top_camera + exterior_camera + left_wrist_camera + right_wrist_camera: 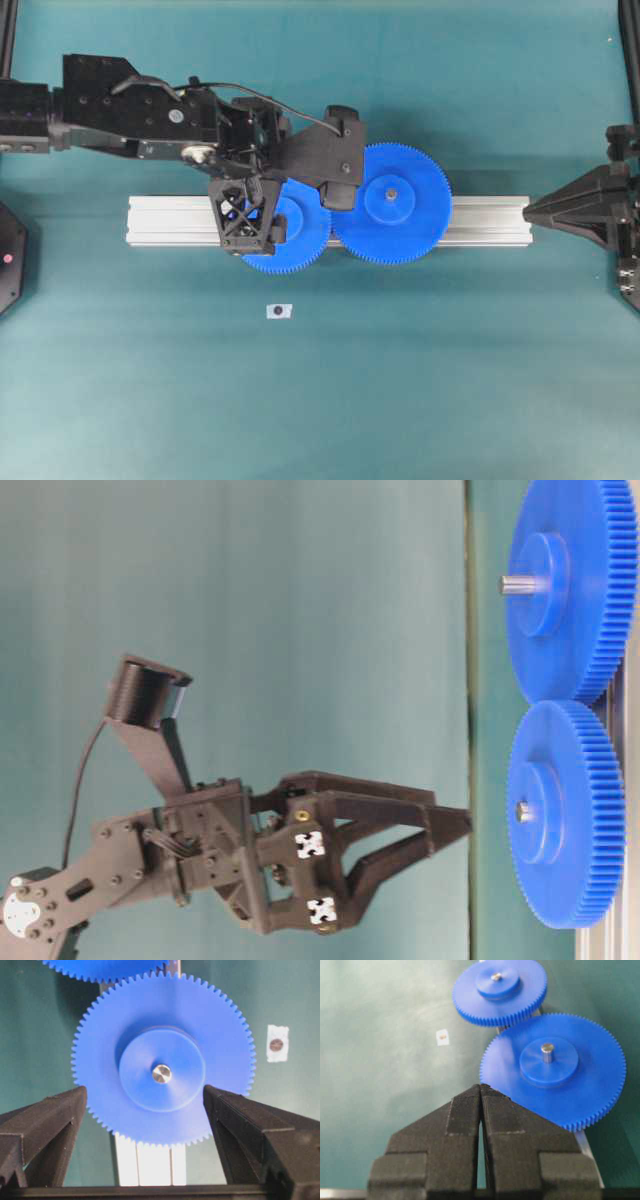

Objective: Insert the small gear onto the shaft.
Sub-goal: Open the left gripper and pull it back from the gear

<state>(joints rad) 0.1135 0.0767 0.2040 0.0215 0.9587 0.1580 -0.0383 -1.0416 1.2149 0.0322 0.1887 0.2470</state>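
Left wrist view: left claw [145, 1125] gapes wide, empty; small gear [162, 1060] sits at the centre, seated on the shaft [161, 1073].

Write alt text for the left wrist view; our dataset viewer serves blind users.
A small blue gear sits on a silver shaft poking through its hub, framed by the open left gripper's black fingers. Behind lie the aluminium rail, green table and large gear's edge.

A teal-green desk [450, 380] fills every view, matte and evenly lit, with soft shadows. Black frame posts [8, 30] stand at the overhead view's 10 and 2 o'clock corners. A small white sticker [279, 311] lies near 6 o'clock of centre.
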